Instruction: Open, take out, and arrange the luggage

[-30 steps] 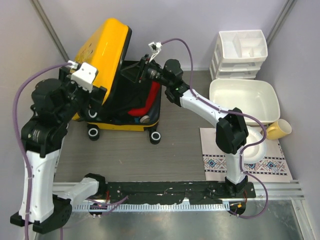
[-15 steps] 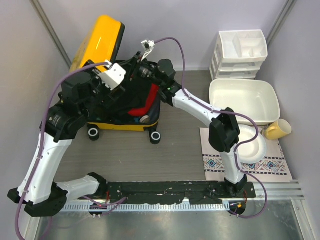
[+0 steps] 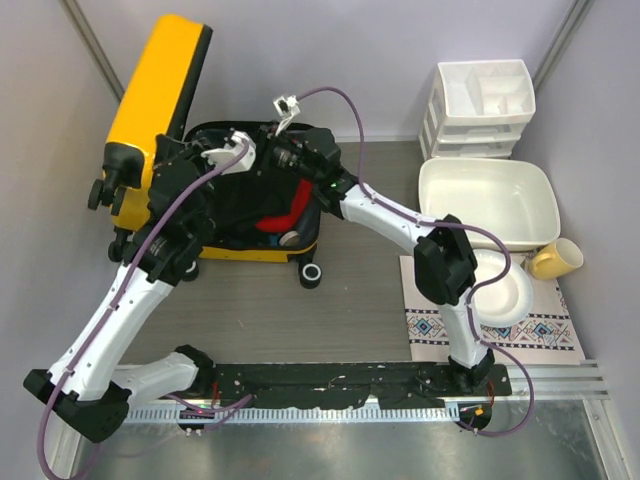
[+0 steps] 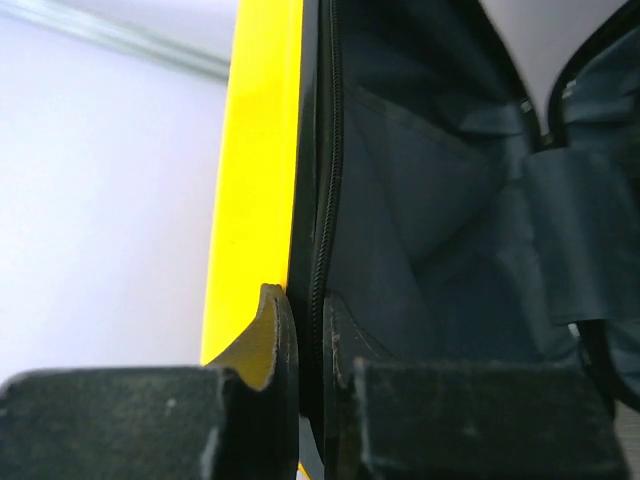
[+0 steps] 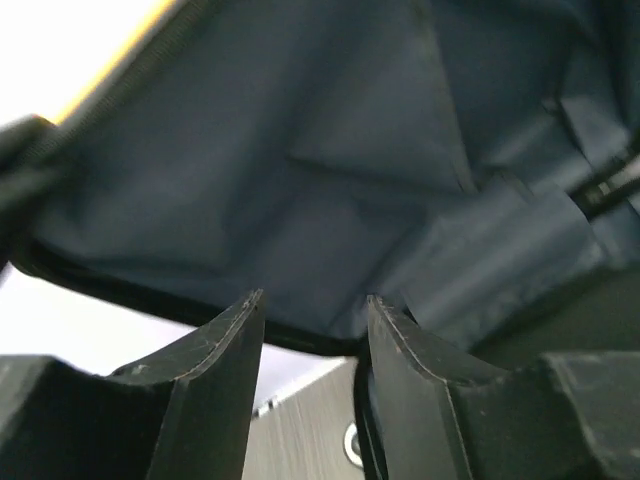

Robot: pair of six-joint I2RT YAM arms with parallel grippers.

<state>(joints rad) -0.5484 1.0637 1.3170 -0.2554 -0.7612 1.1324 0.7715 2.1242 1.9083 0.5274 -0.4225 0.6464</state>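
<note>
The yellow luggage (image 3: 150,95) stands open at the back left. Its lid is raised nearly upright and its lower half (image 3: 255,250) lies flat on its back. My left gripper (image 3: 190,152) is shut on the lid's black zipper edge. In the left wrist view the fingers (image 4: 285,320) pinch the zipper band between the yellow shell (image 4: 255,180) and the dark lining (image 4: 420,200). My right gripper (image 3: 262,158) hangs open over the lower half, near the lid. In its own view the right gripper (image 5: 315,305) has nothing between its jaws, and dark lining (image 5: 300,120) lies ahead. A red item (image 3: 290,212) lies inside.
A white basin (image 3: 490,200) and a white drawer organizer (image 3: 480,100) stand at the back right. A yellow cup (image 3: 555,260) and a white bowl (image 3: 505,290) sit by a patterned mat (image 3: 500,335). Walls close in on the left and at the back.
The lid has swung up and to the left, from leaning over the case to nearly upright. My left gripper went from open to shut on the lid's edge. The right gripper moved slightly left.
</note>
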